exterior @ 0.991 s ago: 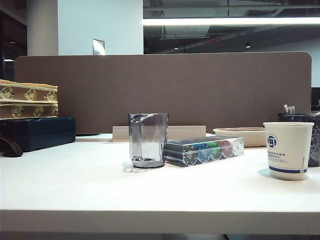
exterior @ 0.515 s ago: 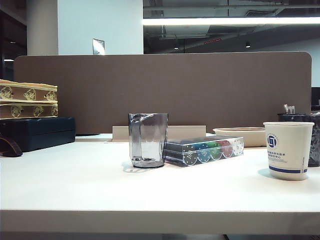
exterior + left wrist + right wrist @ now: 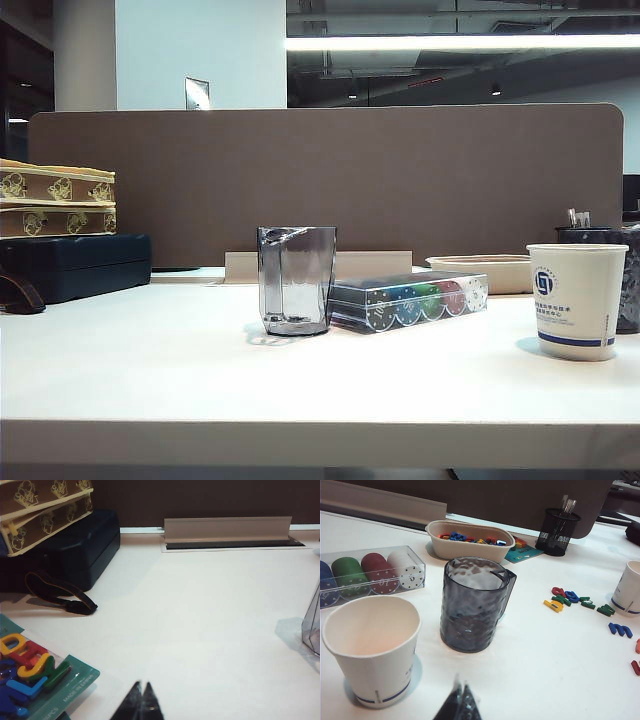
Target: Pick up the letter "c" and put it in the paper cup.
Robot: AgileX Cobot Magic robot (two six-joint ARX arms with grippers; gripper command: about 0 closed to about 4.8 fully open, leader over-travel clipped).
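The paper cup (image 3: 372,650), white with a blue band near its base, stands upright and empty close to my right gripper (image 3: 461,690), which is shut with nothing in it. In the exterior view the paper cup (image 3: 577,300) is at the right, showing its blue emblem. Loose coloured letters (image 3: 575,600) lie past a grey cup. One small red curved piece (image 3: 558,591) among them may be the letter "c", but it is too small to tell. My left gripper (image 3: 142,690) is shut and empty over bare table. Neither gripper shows in the exterior view.
A clear grey cup (image 3: 295,280) and a box of poker chips (image 3: 408,300) stand mid-table. A textured grey cup (image 3: 472,605), a beige tray of letters (image 3: 470,542), a mesh pen holder (image 3: 557,532) and a second white cup (image 3: 630,587) surround the loose letters. A letter pack (image 3: 35,680) and a dark case (image 3: 75,550) lie near my left gripper.
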